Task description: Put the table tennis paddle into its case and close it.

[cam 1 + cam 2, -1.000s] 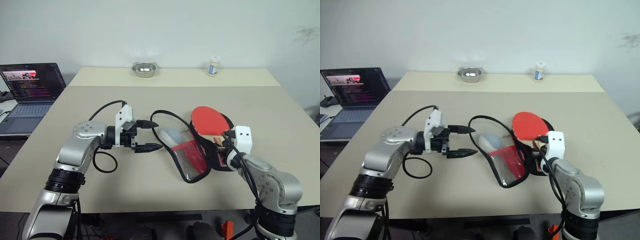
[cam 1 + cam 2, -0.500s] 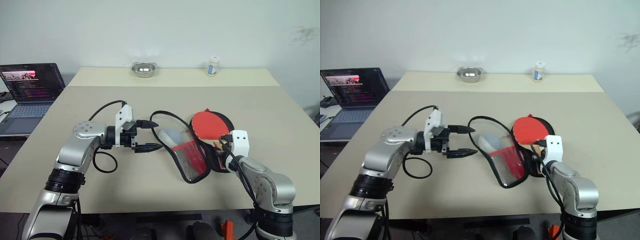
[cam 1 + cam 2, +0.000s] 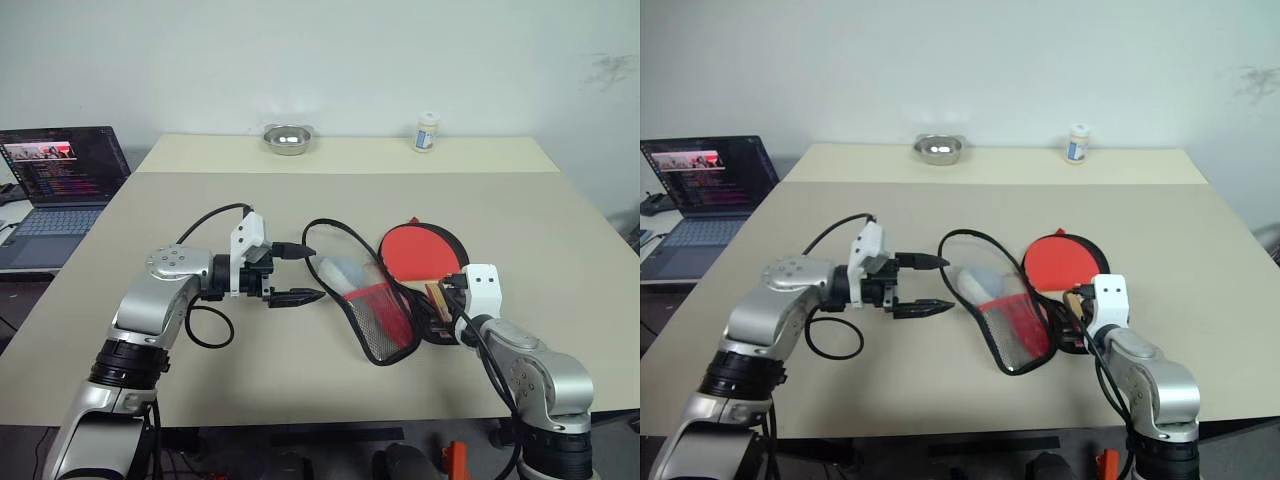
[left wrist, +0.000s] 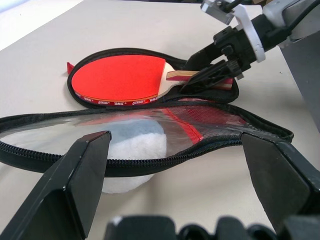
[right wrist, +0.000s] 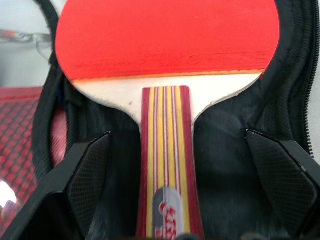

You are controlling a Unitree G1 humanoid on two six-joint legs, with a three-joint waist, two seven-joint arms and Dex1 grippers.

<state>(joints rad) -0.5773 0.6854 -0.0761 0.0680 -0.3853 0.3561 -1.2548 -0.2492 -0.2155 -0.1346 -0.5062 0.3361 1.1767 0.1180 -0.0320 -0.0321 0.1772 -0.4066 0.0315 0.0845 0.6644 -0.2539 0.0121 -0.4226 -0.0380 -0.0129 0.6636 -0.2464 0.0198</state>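
Left arm is bent across the front, its gripper (image 3: pixel 304 273) pointing rightward, fingers spread. Right gripper (image 4: pixel 200 67) points forward and slightly down, fingers parted, gripping nothing.

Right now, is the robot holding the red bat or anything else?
Nothing is held. The right gripper stands open around the red-faced wooden paddle's striped handle, and the left gripper is open beside the black zip case.

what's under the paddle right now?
The table tennis paddle lies red face up on the black inner half of the open case, handle toward the open right gripper. The lining directly beneath the blade is covered; the mesh flap lies beside it.
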